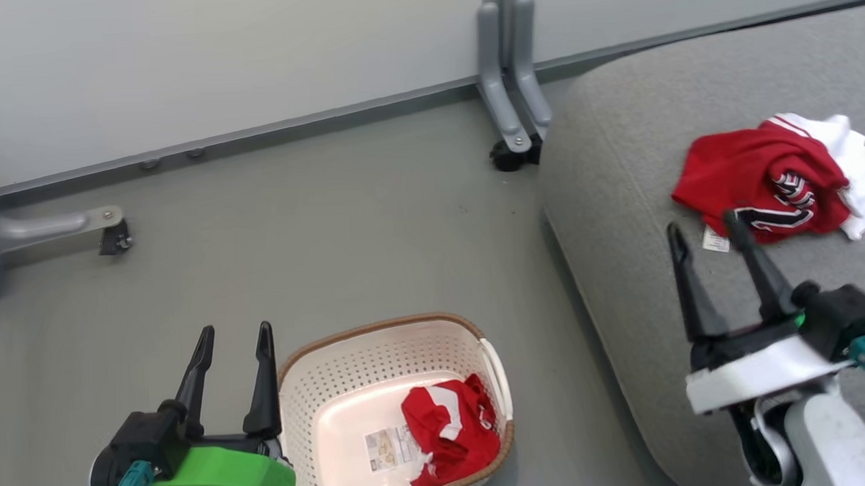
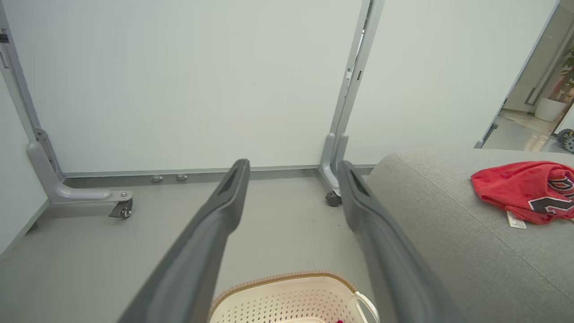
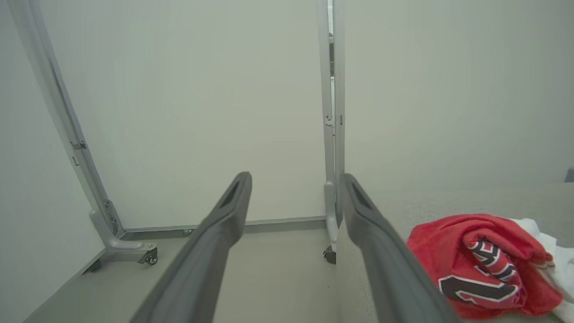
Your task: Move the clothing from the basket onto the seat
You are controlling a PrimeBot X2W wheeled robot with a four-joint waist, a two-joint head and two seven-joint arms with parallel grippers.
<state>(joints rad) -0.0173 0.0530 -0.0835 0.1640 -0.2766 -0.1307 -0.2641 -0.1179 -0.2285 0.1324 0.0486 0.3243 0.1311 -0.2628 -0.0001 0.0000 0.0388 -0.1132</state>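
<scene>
Roughly half the task appears done: 1 of the 2 garments is on the seat and 1 is not.

Head view, upper right of the frame: the lettered garment (image 1: pixel 761 181), red with a white panel spilling toward the right edge, lies crumpled on the seat (image 1: pixel 618 193). Its small white tag (image 1: pixel 715 239) shows at its lower left.

Head view, bottom centre: the basket garment (image 1: pixel 450 433), red with white patches, is bunched in the lower right part of the basket (image 1: pixel 351 390), beside the label (image 1: pixel 389 446) on the basket's bottom. The basket stands on the grey floor (image 1: pixel 331 225), near the seat's left edge but apart from it.

Left gripper (image 1: pixel 236 336), lower left of the frame: it sits just left of the basket with its fingers spread and nothing between them. In its wrist view we see the basket's far rim at the bottom centre, between the 2 fingers.

Right gripper (image 1: pixel 702 225), lower right of the frame: it is above the seat, fingers parted and empty, with the tips at the lettered garment's lower left edge. We cannot tell whether a tip touches the cloth.

We judge that 1 transfer is left: grasp the basket garment, carry it rightward, and release it on the seat. The left gripper is the nearer to it.
</scene>
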